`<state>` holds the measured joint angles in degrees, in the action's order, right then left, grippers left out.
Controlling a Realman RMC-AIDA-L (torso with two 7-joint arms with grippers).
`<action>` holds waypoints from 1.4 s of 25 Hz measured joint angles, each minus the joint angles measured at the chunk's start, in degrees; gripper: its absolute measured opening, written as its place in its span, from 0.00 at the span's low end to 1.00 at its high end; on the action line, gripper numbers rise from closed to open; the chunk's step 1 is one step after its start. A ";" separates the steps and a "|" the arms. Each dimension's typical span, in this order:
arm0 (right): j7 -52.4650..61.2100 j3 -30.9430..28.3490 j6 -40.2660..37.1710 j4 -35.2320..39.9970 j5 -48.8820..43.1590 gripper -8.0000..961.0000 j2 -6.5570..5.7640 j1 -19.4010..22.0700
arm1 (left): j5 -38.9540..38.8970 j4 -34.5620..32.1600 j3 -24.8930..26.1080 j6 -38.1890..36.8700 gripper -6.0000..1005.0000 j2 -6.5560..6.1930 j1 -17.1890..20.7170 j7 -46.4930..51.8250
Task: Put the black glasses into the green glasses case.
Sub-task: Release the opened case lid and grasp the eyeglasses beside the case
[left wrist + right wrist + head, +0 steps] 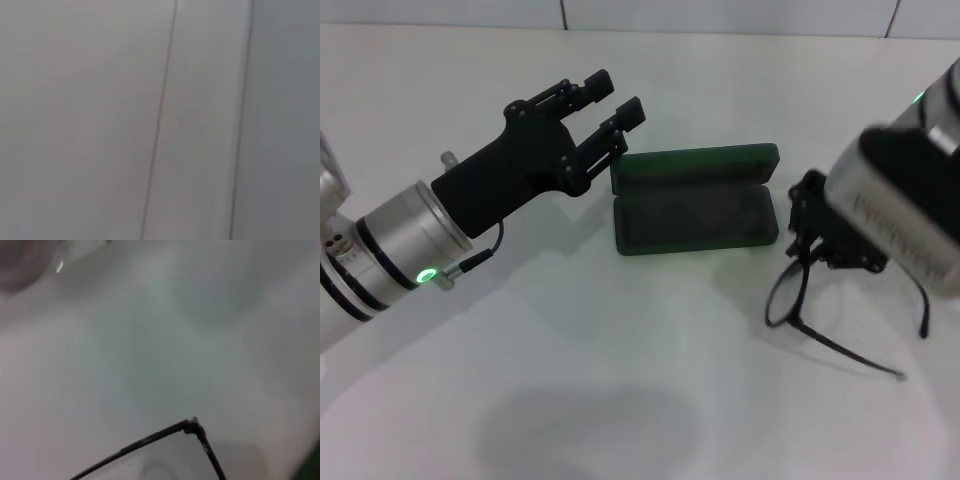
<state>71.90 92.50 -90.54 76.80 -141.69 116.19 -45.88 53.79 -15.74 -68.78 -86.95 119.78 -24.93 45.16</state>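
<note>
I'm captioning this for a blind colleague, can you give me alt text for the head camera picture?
An open green glasses case lies on a white table, with the black glasses to its right, temple arms unfolded, under the right gripper. The left gripper hovers open beside the case's left end.

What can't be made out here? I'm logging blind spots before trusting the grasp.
- Right gripper, head view: its fingertips show clear of the arm's own body; open or shut unclear.
- Black glasses, head view: far lens hidden by that arm; right wrist view cuts the frame at its edge.
- Left wrist view: only blank surface, no green glasses case.
</note>
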 joint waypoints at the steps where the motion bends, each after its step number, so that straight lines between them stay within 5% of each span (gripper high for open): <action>1: 1.14 -4.26 -1.30 0.26 1.22 0.10 -0.01 0.16 | 0.10 -0.04 0.00 -1.15 0.48 -0.02 0.07 0.00; 8: 5.87 -21.96 -2.31 -0.12 12.49 0.09 -0.27 4.38 | 4.40 -1.23 -0.10 -8.37 0.48 -0.40 0.29 0.39; 11: 6.80 -27.64 2.98 -3.73 25.40 0.09 -0.26 11.16 | 7.67 -2.63 -0.14 -10.24 0.48 -0.67 -0.51 2.28; 19: 4.95 -28.30 10.86 -13.52 43.48 0.08 -0.58 19.51 | 13.28 -9.59 0.27 -12.48 0.48 -1.56 -1.04 9.35; 24: 8.70 -26.83 11.42 -12.82 41.68 0.12 -0.73 19.12 | 14.65 -9.11 0.36 -11.88 0.48 -2.18 -2.36 9.70; 35: 22.25 -18.25 19.09 -10.17 31.08 0.25 -0.25 17.19 | 15.40 -9.06 0.08 -10.03 0.48 -0.90 -2.43 9.43</action>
<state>94.15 74.25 -71.45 66.63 -110.61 115.93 -28.69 69.19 -24.80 -68.69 -96.97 118.88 -27.36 54.59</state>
